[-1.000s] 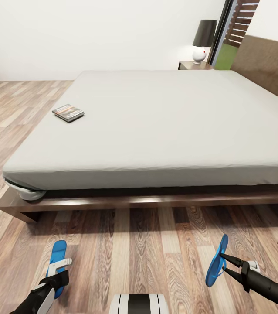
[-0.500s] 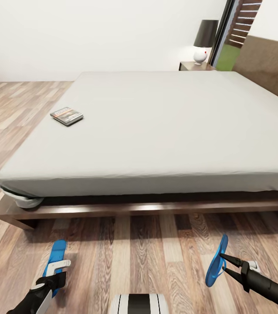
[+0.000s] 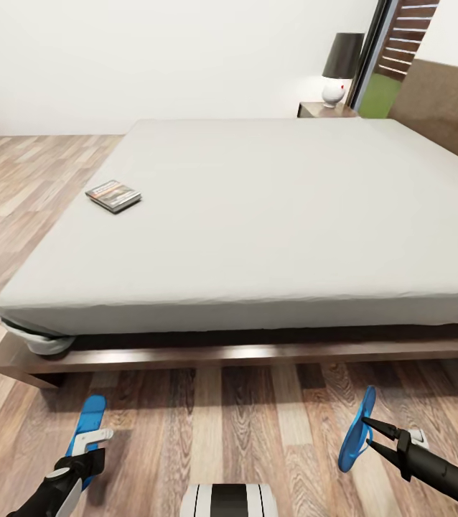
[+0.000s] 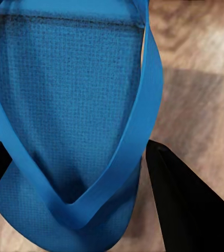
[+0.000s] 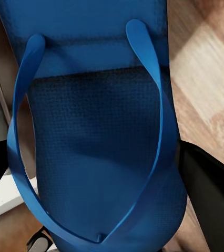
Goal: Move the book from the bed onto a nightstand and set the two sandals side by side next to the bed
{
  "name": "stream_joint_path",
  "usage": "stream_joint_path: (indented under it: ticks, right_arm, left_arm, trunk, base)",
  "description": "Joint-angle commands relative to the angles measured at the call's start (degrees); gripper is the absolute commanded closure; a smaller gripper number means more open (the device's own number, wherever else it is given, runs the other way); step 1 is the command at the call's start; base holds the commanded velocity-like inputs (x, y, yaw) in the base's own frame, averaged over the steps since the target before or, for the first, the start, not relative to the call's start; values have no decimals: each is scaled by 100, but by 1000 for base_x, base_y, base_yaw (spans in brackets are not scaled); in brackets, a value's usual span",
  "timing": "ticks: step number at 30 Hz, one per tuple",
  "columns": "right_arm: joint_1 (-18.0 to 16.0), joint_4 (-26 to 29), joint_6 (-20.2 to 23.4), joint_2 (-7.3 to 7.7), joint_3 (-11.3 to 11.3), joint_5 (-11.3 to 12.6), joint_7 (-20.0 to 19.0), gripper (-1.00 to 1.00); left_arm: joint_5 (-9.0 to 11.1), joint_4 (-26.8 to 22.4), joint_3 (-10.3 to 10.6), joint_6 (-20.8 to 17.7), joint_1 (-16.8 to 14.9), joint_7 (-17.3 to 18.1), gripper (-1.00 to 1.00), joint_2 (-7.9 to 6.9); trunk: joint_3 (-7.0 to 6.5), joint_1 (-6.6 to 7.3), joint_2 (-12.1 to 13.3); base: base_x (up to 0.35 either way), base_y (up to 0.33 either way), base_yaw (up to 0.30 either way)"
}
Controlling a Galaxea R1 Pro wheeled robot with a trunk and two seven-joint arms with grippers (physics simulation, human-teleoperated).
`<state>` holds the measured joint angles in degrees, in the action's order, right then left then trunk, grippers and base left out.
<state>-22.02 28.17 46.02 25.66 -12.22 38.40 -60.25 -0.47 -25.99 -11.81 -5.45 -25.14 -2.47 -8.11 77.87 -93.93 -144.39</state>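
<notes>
With each pincer clamped on a sandal, left (image 3: 91,432) and right (image 3: 357,429), the placing step calls for setting both together beside the bed (image 3: 186,352).

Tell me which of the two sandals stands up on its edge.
The sandal in the right pincer: that sandal is tipped on edge, while the left one lies flat.

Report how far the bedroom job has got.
Nothing finished yet. In hand: each end effector, left and right, holds a blue sandal, left one and right one, over the floor beside the bed. Left: set them side by side; move the book to a nightstand.
</notes>
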Motion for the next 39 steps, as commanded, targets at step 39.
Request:
stream_joint_path:
  ticks: [39]
  right_arm:
    - [0,2,28,0,-8,9,-7,100]
  left_arm:
    - [13,-11,-36,-37,0,1,100,11]
  trunk:
    - [447,-51,-28]
  base:
    - [-15,58,0]
